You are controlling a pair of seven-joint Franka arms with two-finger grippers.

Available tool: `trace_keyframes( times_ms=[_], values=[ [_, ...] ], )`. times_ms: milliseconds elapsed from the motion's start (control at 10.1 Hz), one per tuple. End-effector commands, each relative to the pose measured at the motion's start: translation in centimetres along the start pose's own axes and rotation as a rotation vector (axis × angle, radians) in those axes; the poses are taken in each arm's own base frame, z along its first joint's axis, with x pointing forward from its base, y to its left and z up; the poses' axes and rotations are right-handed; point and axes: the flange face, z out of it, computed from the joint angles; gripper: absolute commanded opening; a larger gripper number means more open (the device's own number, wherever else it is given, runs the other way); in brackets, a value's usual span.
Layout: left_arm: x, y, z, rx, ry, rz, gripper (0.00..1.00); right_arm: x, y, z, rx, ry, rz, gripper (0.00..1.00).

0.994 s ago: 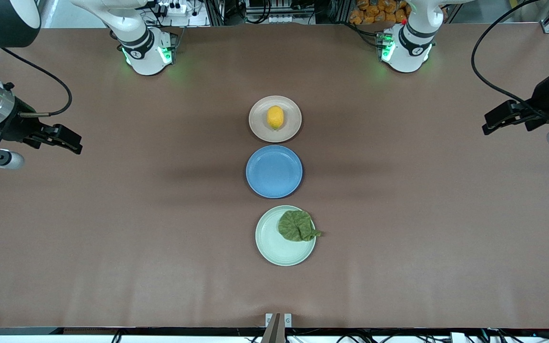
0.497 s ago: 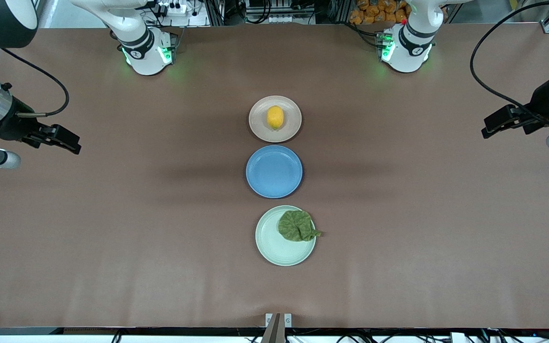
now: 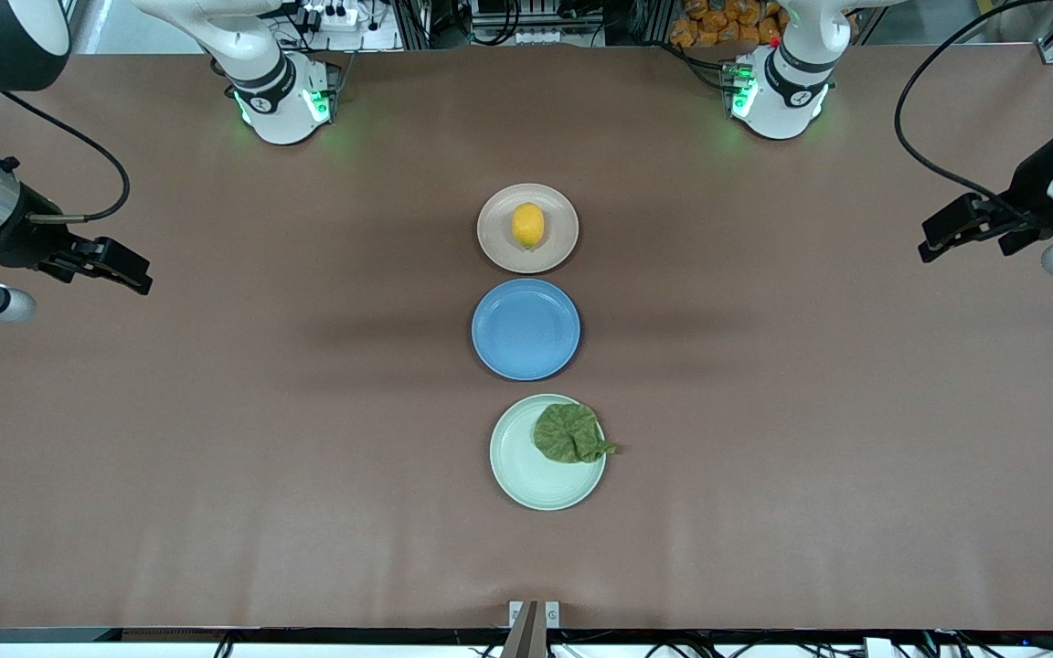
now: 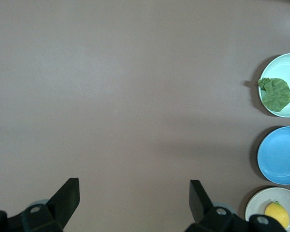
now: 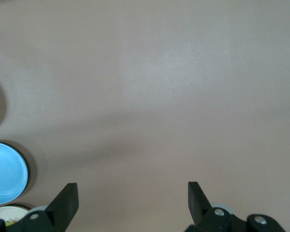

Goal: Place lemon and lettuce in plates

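I see the brown tabletop (image 3: 216,457) with 3 plates in a line down its middle, each close beside the next without touching. The blue plate (image 3: 526,329) sits in the centre of that line and carries nothing. The mint green plate (image 3: 517,466) lies nearest the front camera, and the beige-pink plate (image 3: 499,242) lies farthest from it, closest to the arm bases.

The lettuce (image 3: 570,433) rests on the mint green plate, on the part toward the left arm's end of the tabletop, with its pointed stem end sticking out over the rim. The lemon (image 3: 528,225) sits in the middle of the beige-pink plate.

Both arms wait, pulled out to the ends of the tabletop and well apart from the plates. My left end effector (image 3: 931,242) hangs over bare tabletop at the left arm's end; in the left wrist view its 2 fingers (image 4: 67,195) stand spread wide with nothing between them. My right end effector (image 3: 137,277) hangs over bare tabletop at the right arm's end, and the right wrist view shows its fingers (image 5: 67,198) equally released and empty.
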Motion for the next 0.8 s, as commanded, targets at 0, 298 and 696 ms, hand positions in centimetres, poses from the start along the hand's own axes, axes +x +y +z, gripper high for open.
trace_keyframes(
  times_ms=[0,298,696],
  values=[
    [-1.4,-0.5,-1.1,-0.010,0.007,0.012,1.00,-0.9,-0.6,-0.4,0.013,0.006,-0.020,1.00],
    [-1.7,-1.2,-1.9,-0.014,0.011,-0.001,1.00,-0.8,-0.3,-0.3,0.013,0.004,-0.097,1.00],
    [-1.3,-1.1,-2.7,0.001,0.034,-0.002,1.00,-1.1,-1.1,-0.3,0.013,0.001,-0.162,1.00]
  ],
)
